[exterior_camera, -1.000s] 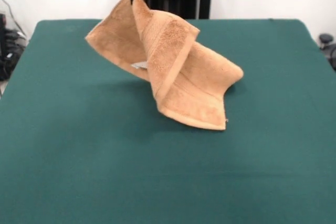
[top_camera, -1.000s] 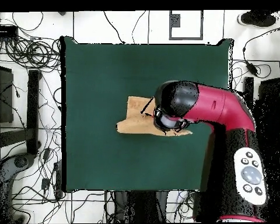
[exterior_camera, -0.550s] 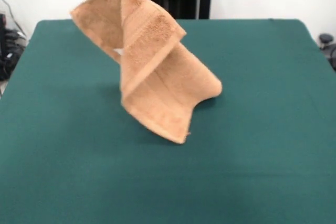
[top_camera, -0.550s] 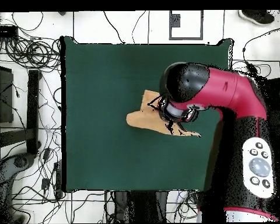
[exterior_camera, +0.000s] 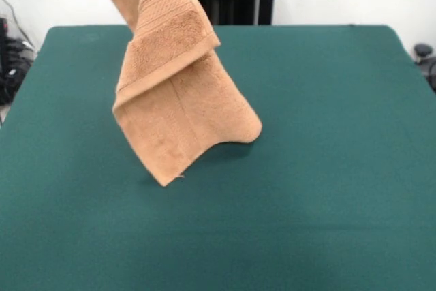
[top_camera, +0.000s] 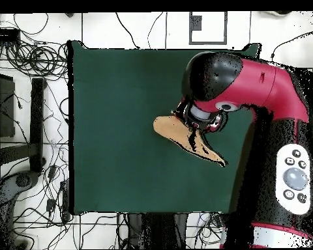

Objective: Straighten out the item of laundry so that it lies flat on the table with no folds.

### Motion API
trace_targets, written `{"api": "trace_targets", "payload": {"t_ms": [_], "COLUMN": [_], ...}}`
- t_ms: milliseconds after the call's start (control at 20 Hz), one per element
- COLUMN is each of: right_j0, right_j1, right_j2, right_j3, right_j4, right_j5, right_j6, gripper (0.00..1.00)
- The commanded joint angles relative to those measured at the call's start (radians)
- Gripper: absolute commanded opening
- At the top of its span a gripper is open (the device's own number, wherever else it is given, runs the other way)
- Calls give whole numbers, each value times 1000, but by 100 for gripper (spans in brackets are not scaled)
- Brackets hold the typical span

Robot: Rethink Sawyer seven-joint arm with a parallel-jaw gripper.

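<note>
One green worktop (exterior_camera: 340, 168) fills most of what we see, its cloth cover reaching from edge to edge; above it, in the overhead view, the red and black arm (top_camera: 263, 78) bends across the right part of the surface; we cannot make out the tool's fingers in either view, so we cannot tell whether it is wide or narrow, though it is gripping the towel; the tan towel (exterior_camera: 174, 100) hangs lifted from a point at the top edge of the front view, twisted and folded over on itself, a woven band crossing its upper half; its lower corner hangs close to the green cloth, though we cannot tell if it touches.
</note>
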Motion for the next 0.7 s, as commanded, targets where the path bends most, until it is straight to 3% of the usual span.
{"api": "trace_targets", "payload": {"t_ms": [50,400,700], "right_j0": [66,133,247], "right_j1": [-31,-61,-92], "right_j2": [56,23,-31], "right_j3": [16,83,246], "right_j4": [-4,13,46], "right_j5": [73,5,-251], "right_j6": [28,135,323], "gripper": [0,0,0]}}
